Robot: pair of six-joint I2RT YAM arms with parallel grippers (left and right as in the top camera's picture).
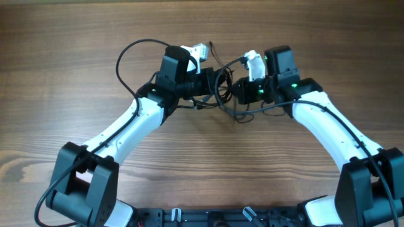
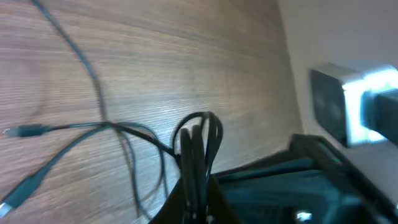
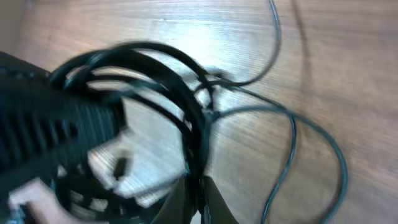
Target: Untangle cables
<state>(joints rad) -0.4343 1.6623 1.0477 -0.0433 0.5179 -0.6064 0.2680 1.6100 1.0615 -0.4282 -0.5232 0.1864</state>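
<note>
The cables (image 1: 222,88) are a small tangled bundle of thin black cords held above the table's far middle, between both grippers. My left gripper (image 1: 213,81) is shut on several looped strands (image 2: 198,140) from the left. My right gripper (image 1: 236,90) is shut on strands of the same bundle (image 3: 198,146) from the right. Loose strands trail onto the wood below (image 1: 243,113), and two small plug ends (image 2: 25,131) hang above the table in the left wrist view. The two grippers are nearly touching.
A thicker black cable (image 1: 129,53) arcs from the left arm over the wooden table (image 1: 63,94). The left arm (image 1: 126,135) and right arm (image 1: 328,132) reach in from the near corners. The right gripper's body (image 2: 348,106) fills the left wrist view's right side.
</note>
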